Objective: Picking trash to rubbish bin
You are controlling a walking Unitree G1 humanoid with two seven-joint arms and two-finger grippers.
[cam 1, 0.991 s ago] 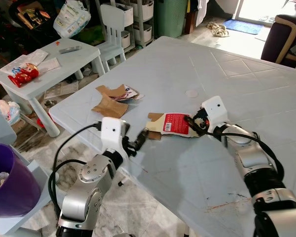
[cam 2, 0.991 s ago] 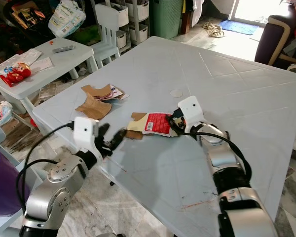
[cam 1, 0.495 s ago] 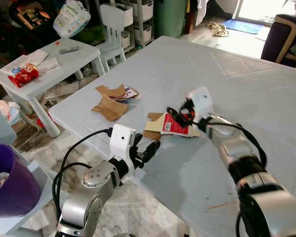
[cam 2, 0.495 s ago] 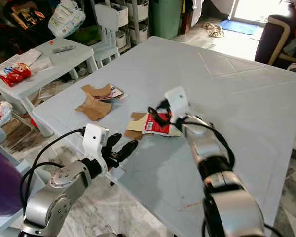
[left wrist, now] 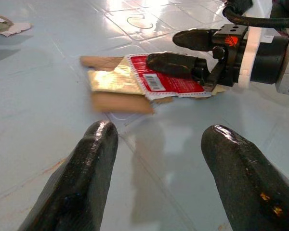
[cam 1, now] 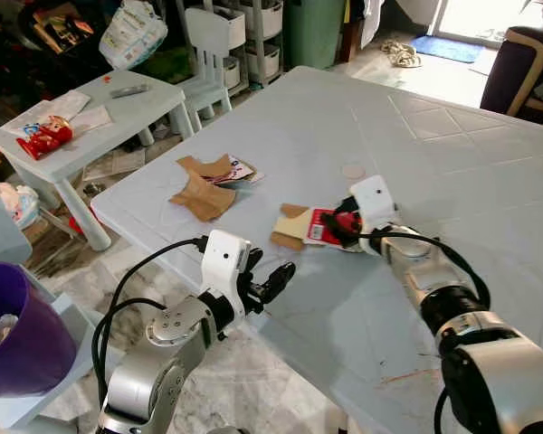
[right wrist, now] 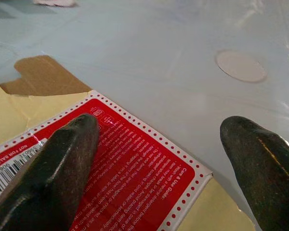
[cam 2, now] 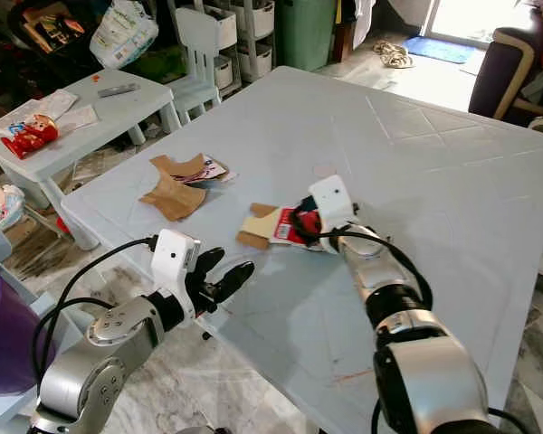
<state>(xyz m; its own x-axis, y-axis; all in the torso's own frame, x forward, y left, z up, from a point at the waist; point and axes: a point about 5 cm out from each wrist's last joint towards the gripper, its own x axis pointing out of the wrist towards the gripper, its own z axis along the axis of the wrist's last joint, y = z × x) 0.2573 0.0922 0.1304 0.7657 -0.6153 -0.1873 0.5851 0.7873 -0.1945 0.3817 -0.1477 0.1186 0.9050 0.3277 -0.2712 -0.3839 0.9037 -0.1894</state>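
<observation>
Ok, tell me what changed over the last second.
The right hand rose off the flattened red and cream carton, then came back down on it, fingers open, one resting on the red panel. The left hand edged to the right by the table edge, open and empty. The brown cardboard scraps stayed put.

table (cam 1: 489,181) far side: bare | near edge: flattened carton (cam 1: 312,226), cardboard scraps (cam 1: 204,185) obstruct
</observation>
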